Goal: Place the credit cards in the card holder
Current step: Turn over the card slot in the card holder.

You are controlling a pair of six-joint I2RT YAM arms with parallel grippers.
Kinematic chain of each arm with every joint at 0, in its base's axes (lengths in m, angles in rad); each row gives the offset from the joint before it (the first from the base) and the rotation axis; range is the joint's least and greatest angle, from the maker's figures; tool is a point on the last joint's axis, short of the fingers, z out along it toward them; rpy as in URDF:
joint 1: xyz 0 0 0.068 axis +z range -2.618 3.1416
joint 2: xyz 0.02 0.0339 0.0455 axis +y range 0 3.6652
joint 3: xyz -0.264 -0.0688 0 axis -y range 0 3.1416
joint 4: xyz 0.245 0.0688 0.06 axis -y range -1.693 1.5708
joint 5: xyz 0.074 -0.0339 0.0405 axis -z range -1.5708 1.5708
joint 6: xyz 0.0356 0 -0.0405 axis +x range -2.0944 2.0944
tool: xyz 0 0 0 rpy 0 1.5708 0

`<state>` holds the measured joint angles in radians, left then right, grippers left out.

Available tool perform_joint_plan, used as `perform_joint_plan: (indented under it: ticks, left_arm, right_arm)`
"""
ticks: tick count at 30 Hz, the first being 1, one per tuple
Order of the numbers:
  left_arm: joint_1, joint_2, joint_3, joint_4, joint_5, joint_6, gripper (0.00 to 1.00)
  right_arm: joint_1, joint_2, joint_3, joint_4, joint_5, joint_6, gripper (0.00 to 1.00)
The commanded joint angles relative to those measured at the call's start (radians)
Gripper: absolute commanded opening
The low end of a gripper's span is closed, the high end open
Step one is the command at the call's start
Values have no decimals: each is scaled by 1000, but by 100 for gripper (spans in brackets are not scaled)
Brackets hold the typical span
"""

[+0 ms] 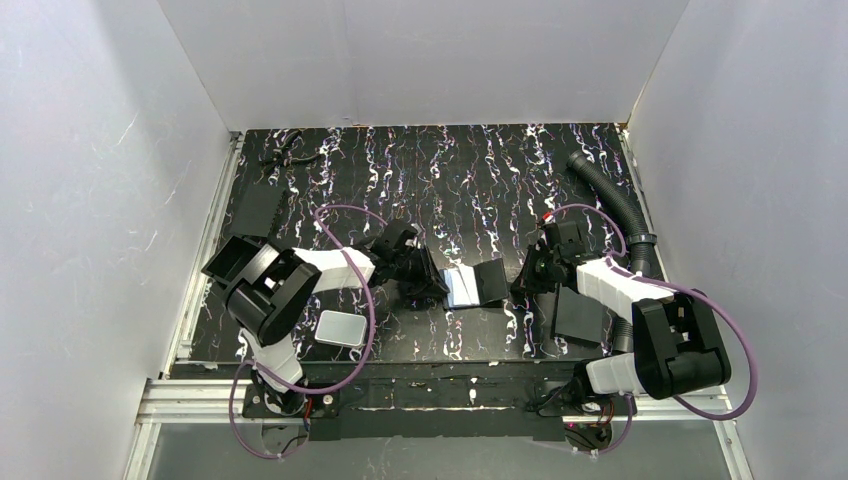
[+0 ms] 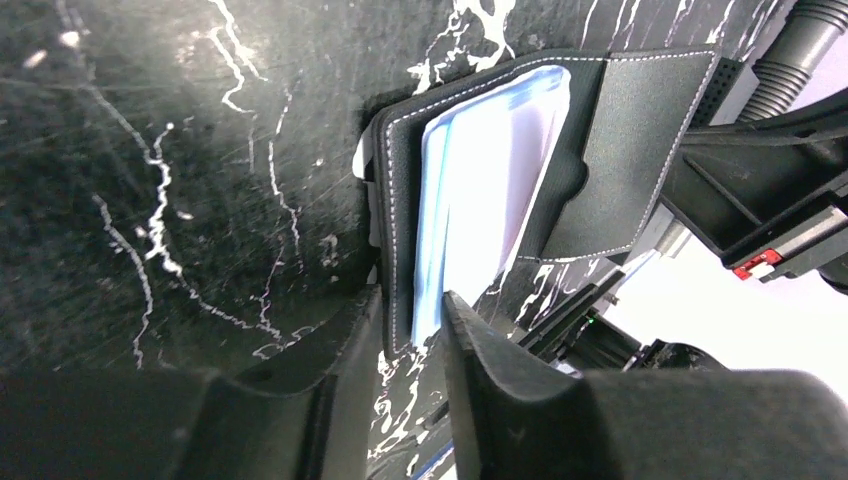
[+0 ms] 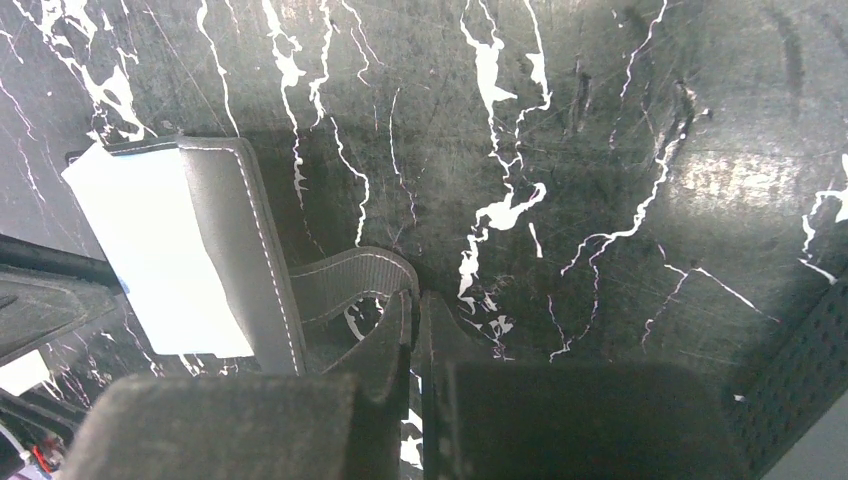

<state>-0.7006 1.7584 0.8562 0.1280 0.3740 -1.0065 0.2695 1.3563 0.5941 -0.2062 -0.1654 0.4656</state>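
The black card holder (image 1: 476,284) lies open on the marbled table between my two grippers. Its bluish clear pockets (image 2: 480,190) hold a pale flat sheet; I cannot tell if that is a credit card. No loose credit card is in view. My left gripper (image 1: 432,283) is closing on the holder's left edge, cover and pockets between its jaws (image 2: 412,310). My right gripper (image 1: 522,278) is shut on the holder's snap tab (image 3: 350,285), which loops from the cover (image 3: 235,240) into the closed jaws (image 3: 415,300).
A thick white rounded slab (image 1: 340,328) lies by the left arm's base. Flat black plates (image 1: 578,315) sit at the back left (image 1: 258,208) and under the right arm. A ribbed hose (image 1: 612,200) runs along the right wall. White walls enclose the table.
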Motion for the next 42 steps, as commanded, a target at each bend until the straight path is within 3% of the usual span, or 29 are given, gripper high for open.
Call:
perform_joint_plan:
  ticks: [1,5,9,19,23,24,25,27,28,31,32,33,36,42]
  left_arm:
    - [9,8,7,105,73,-18,24]
    - [9,-27,-1,157,82,-30,14]
    - [10,-36,-9,215,90,-53,11]
    - [-15,42,43,323,144,-130,13]
    - [-17,52,45,322,127,-129,8]
    - [-21,53,54,296,116,-116,0]
    - [-28,38,80,206,87,-83,0]
    - [-90,-63,278,-370,-184,132,0]
    - [-92,-78,301,-463,-202,147,0]
    - [-114,-91,381,-664,-283,195,0]
    - [-152,-78,463,-822,-419,223,0]
    - [-171,-48,511,-893,-460,225,0]
    - [-178,-20,522,-888,-426,214,0]
    - [-178,-50,445,-781,-376,213,0]
  right_arm:
    - [-3,2,-21,12,7,-23,1]
    - [-3,8,-37,31,-18,-17,1]
    - [0,18,-45,47,-48,-11,1]
    - [2,2,-39,44,-51,-14,1]
    - [2,1,-41,40,-55,-16,1]
    - [8,9,-39,41,-62,-22,2]
    - [15,12,-31,29,-57,-30,7]
    - [54,-4,18,-48,10,-50,31]
    - [85,-14,67,-108,43,-63,49]
    - [161,-51,187,-263,189,-97,65]
    - [223,-84,236,-322,273,-106,72]
    - [260,-95,265,-337,303,-104,77]
    - [268,-98,238,-241,102,-84,82]
    - [263,-74,144,-26,-128,6,66]
